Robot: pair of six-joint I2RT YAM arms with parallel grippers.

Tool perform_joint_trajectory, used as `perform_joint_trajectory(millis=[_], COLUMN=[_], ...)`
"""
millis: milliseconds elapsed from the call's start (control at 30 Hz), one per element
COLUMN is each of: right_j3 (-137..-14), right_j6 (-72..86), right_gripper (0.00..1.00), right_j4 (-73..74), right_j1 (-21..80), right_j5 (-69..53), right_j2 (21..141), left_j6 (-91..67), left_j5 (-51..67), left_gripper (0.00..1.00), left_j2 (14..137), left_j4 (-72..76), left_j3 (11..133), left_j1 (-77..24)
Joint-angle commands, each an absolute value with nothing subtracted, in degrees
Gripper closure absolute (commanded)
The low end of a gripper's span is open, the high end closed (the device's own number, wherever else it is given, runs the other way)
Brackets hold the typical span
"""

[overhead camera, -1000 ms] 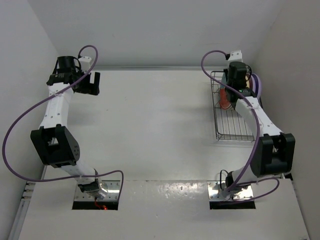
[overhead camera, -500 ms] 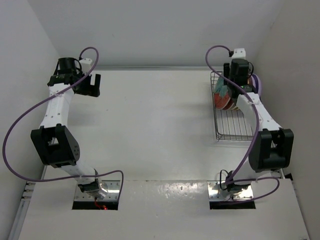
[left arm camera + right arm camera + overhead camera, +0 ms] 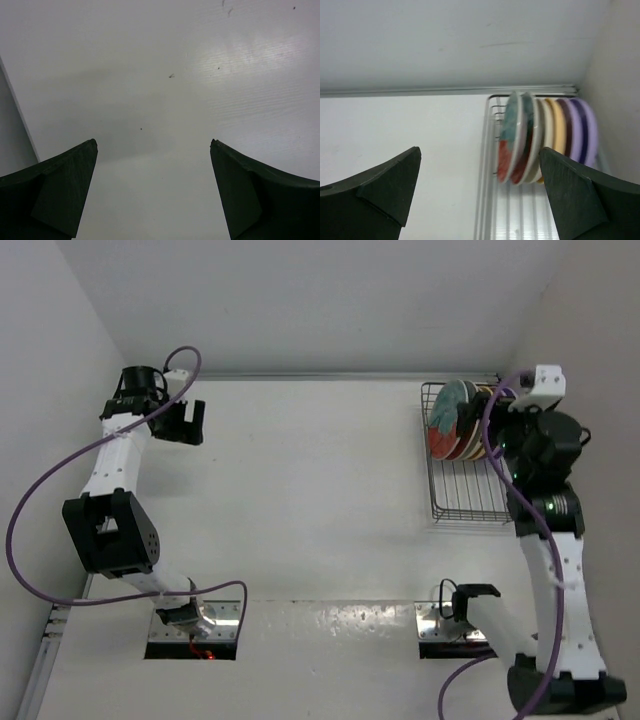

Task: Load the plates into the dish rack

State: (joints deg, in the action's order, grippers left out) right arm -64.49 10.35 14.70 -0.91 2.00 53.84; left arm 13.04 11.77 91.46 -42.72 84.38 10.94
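Observation:
The dish rack (image 3: 466, 496) is a silver wire basket at the far right of the table. Several plates (image 3: 455, 426) stand upright in a row at its far end. In the right wrist view the front two plates (image 3: 515, 137) are red with teal flowers; behind them come a cream plate, a yellow-orange plate (image 3: 558, 129) and lavender ones (image 3: 586, 131). My right gripper (image 3: 480, 149) is open and empty, raised and drawn back from the rack (image 3: 485, 176); in the top view it (image 3: 508, 432) hangs over the rack's right side. My left gripper (image 3: 186, 422) is open over bare table at the far left (image 3: 153, 141).
White walls close in the table on the left, back and right; the rack sits in the back right corner. The near part of the rack holds no plates. Purple cables loop from both arms.
My right gripper opened, let go of a red-and-teal plate in the rack, and pulled up and back toward the near side. The left arm shifted only slightly.

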Motion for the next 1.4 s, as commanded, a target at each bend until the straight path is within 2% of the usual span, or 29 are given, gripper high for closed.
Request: perform_joint_trajectory(millis=[0, 267, 433, 600, 800, 1000, 1367], right_j3=[-55.7, -33.4, -31.6, -29.7, -27.7, -27.0, -28.0], right_j6=[16.9, 34.0, 36.1, 37.0, 38.1, 38.3, 38.8], right_gripper=[0.00, 0.00, 0.00, 0.00, 0.00, 0.00, 0.00], right_j4=[20.5, 29.5, 39.2, 46.7, 46.6, 46.2, 47.7], right_j1=[-1.4, -1.4, -1.3, -1.4, -1.3, -1.3, -1.2], right_j5=[-9.2, -11.8, -13.4, -14.1, -15.8, -14.8, -13.4], right_j2=[45.9, 25.9, 18.9, 17.5, 15.7, 15.0, 12.7], left_j6=[13.3, 15.0, 19.2, 21.1, 22.2, 23.4, 23.9], left_j5=[12.4, 7.7, 4.9, 0.1, 1.3, 2.5, 3.1], left_gripper=[0.00, 0.00, 0.00, 0.00, 0.00, 0.00, 0.00], left_j2=[88.1, 84.0, 78.5, 72.5, 65.6, 59.1, 56.3], left_j4=[-42.3, -42.3, -43.4, -43.4, -41.9, -40.1, -38.3], left_j3=[81.4, 72.1, 62.9, 55.1, 46.2, 42.9, 40.5], left_j1=[10.1, 6.8, 2.9, 0.6, -0.6, -0.6, -0.6])
